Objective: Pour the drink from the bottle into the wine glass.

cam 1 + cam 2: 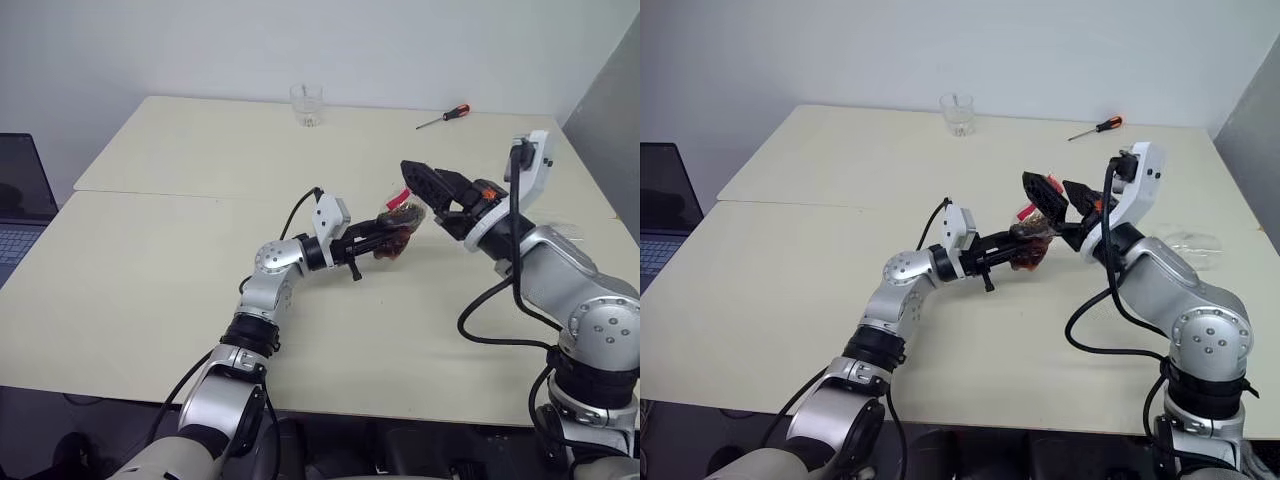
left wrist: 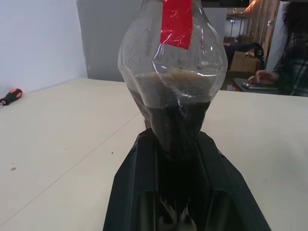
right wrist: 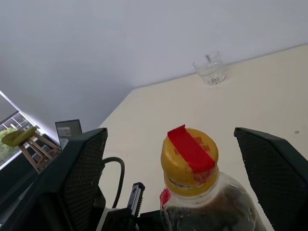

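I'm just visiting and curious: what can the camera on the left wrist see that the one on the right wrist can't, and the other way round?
Left wrist view: dark brown drink pooled in the bottle's body, an orange-handled screwdriver, and the left gripper shut on the bottle.

Right wrist view: the yellow cap, a short clear tumbler, and the open right gripper either side of the cap.

Both: the small clear plastic bottle with red tape, over the cream table.
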Tool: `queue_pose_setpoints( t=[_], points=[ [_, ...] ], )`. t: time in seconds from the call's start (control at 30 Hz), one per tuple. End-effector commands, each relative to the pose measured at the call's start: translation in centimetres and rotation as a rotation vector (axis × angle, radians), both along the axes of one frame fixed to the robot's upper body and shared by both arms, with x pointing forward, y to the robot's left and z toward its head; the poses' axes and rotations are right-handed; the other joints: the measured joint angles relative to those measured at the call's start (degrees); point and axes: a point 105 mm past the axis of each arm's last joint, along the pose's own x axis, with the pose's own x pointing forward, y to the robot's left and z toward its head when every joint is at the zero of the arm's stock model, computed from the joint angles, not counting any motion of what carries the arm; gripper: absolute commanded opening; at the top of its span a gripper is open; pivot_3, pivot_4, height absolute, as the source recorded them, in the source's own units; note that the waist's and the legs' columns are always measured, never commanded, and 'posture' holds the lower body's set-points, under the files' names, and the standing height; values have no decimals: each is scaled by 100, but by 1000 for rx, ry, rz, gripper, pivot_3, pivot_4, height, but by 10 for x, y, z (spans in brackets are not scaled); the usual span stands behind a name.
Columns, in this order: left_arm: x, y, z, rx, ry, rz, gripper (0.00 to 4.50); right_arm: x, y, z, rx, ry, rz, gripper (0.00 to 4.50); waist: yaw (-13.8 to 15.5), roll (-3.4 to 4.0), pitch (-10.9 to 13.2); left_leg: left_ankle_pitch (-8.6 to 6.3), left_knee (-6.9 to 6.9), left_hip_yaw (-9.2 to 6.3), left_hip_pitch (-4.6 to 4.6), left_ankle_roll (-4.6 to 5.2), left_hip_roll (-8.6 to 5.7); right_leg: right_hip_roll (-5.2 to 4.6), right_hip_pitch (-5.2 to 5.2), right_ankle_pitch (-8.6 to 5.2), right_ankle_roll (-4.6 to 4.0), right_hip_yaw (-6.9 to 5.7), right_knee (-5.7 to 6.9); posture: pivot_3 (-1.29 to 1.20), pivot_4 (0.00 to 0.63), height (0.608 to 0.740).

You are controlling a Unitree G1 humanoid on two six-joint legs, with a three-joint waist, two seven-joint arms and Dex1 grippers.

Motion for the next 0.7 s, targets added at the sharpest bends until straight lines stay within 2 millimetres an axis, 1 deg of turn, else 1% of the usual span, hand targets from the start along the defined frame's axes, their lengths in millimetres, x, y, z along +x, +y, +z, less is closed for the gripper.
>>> queue_pose_setpoints(
  t=[0.03, 0.37, 0.47, 0.5, 0.7],
  points=[
    [-1, 0, 20, -37, -73, -5, 484, -1, 2, 8, 22, -29, 7, 4500, 0, 0, 0, 0, 0, 1, 0, 0, 0, 0, 0, 0, 0, 1, 0, 0, 150, 740],
    [-2, 1, 20, -39, -74, -1, 484, 1, 4, 4, 46, -7, 1, 4500, 0, 0, 0, 0, 0, 1, 0, 0, 0, 0, 0, 2, -3, 1, 0, 0, 150, 740],
    [-2, 1, 20, -40, -73, 0, 484, 2, 2, 4, 58, -3, -12, 3908, 0, 0, 0, 0, 0, 1, 0, 0, 1, 0, 0, 2, -3, 1, 1, 0, 150, 740],
    [-2, 1, 19, -39, -73, 1, 484, 2, 2, 4, 59, -3, -14, 3601, 0, 0, 0, 0, 0, 2, 0, 0, 0, 0, 0, 2, -3, 2, 0, 0, 150, 740],
    [-1, 0, 20, -38, -78, 1, 484, 2, 3, 6, 65, -12, -10, 1431, 0, 0, 0, 0, 0, 3, 0, 0, 0, 0, 0, 2, -4, 2, 1, 0, 150, 740]
  ],
)
